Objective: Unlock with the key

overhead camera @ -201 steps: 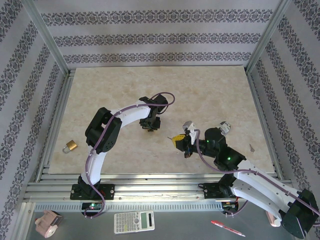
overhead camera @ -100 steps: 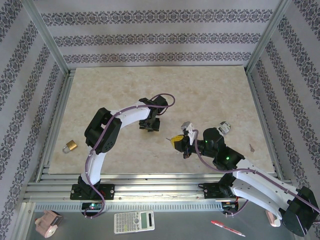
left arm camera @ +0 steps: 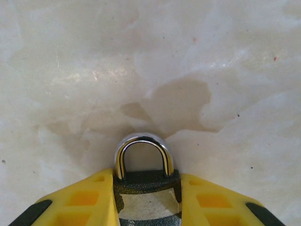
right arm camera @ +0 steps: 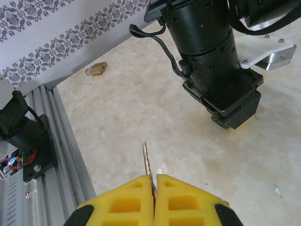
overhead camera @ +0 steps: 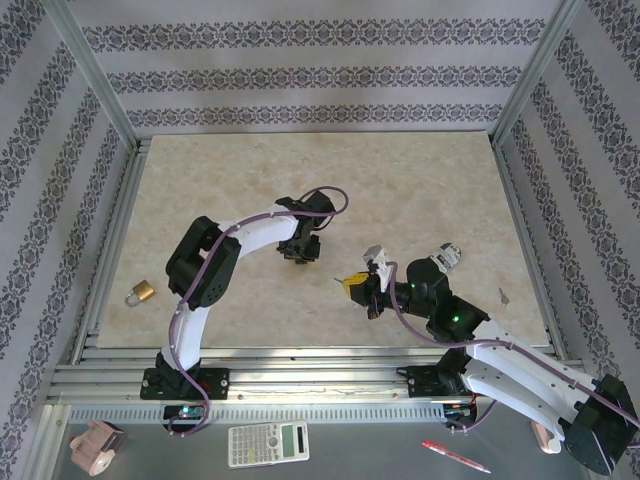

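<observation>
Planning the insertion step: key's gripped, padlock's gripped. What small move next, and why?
Probably ease the right gripper toward the left gripper, pointing the key at the padlock. The key is pinched with its blade protruding, the padlock sits clamped in the left gripper, and a gap separates the two. Keyhole side unclear.

The table (overhead camera: 320, 170) is open across its far half; a brass padlock (overhead camera: 140, 293) obstructs the left edge, a small metal item (overhead camera: 503, 295) the right.

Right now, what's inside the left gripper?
A dark padlock sits between the left gripper's yellow fingers, its chrome shackle pointing out over the table. Its lower body and keyhole cannot be seen.
</observation>
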